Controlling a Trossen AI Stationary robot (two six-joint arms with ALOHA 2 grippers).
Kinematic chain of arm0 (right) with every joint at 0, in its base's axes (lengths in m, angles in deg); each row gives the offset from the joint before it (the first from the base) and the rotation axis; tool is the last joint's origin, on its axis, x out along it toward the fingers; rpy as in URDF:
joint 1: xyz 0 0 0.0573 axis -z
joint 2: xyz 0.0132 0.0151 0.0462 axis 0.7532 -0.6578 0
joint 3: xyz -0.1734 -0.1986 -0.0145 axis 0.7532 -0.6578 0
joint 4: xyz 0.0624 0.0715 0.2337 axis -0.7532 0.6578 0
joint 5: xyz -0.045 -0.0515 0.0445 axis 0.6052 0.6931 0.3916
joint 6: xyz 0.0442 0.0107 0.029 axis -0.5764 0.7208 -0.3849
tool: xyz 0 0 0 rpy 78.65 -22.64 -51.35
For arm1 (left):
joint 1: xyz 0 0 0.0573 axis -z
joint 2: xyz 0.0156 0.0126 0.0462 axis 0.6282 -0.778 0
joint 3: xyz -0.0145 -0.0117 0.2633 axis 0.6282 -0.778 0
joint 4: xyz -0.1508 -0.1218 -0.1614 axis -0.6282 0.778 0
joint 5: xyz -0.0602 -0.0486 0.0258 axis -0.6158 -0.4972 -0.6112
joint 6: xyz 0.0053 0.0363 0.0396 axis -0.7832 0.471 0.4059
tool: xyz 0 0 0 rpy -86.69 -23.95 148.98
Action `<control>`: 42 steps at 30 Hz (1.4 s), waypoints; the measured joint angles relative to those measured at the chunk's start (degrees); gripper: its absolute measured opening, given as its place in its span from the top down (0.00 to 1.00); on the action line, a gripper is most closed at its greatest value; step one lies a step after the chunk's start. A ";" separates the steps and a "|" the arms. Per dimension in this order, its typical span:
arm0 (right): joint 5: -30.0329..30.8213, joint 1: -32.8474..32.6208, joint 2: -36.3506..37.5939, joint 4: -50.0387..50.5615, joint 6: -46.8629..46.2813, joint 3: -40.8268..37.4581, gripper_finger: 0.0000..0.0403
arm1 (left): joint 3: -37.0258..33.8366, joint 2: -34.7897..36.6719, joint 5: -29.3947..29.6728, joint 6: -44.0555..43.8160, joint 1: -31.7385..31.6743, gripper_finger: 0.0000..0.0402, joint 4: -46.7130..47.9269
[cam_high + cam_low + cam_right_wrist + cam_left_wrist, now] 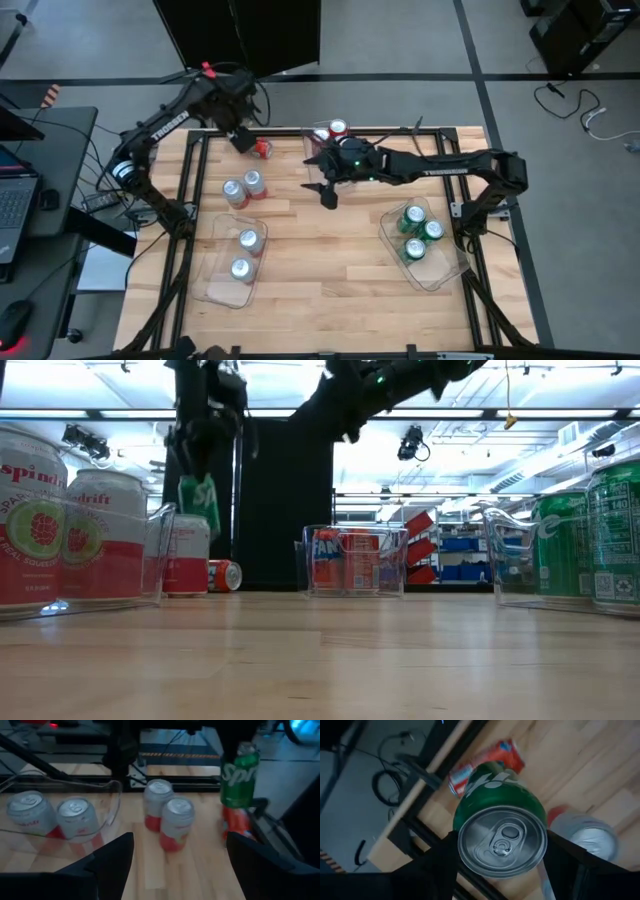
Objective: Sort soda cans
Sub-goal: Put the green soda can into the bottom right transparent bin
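The left tool [502, 865] is grasping a green can [497, 800], lifted off the counter [330, 260] at about 11 o'clock, above a red can [263, 149] lying on its side. The right tool [327, 195] is hanging released near the middle. A slipping grip could be dropping the can onto the red one, or over the close far edge. Room is lying open toward 6 o'clock; the green bin [440, 275] is sitting at 4 o'clock.
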State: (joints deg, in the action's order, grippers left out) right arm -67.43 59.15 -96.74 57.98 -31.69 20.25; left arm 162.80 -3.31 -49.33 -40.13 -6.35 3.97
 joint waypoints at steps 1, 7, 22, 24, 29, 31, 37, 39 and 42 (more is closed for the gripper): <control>0.79 0.00 1.27 1.33 0.27 0.00 0.24 | 1.93 0.01 0.03 -0.14 0.57 0.41 0.64; 2.78 0.00 9.87 12.39 1.41 0.00 0.26 | 9.16 0.09 -1.57 -0.89 7.69 0.41 2.21; 6.89 -1.61 22.12 21.73 1.28 -9.13 0.51 | 9.77 -3.45 -6.38 -4.14 33.80 0.41 -1.32; 9.04 -2.31 23.55 16.78 0.78 -14.13 0.59 | 9.77 -4.95 -6.31 -4.13 35.96 0.41 -2.18; 9.71 -4.46 25.47 -0.69 -1.25 -26.54 0.80 | 9.77 -10.32 -6.83 -2.80 39.57 0.41 -3.58; 9.66 -5.45 25.40 -6.60 -2.27 -30.27 0.87 | 9.77 -12.87 -7.41 -2.58 40.35 0.41 -3.38; 9.66 -8.43 24.35 -14.99 -5.72 -36.01 0.99 | 9.75 -19.03 -6.70 0.34 42.63 0.41 -4.00; 9.64 -9.36 24.35 -15.78 -7.38 -36.87 0.97 | 9.75 -20.52 -6.79 0.87 43.03 0.41 -5.02; 9.66 -10.85 24.35 -16.18 -8.87 -37.40 0.96 | 9.75 -22.34 -7.04 1.90 43.55 0.41 -6.91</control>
State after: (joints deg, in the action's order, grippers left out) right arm -57.76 48.30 -72.39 41.80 -40.56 -17.14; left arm 172.55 -25.65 -56.37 -38.23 37.20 -2.94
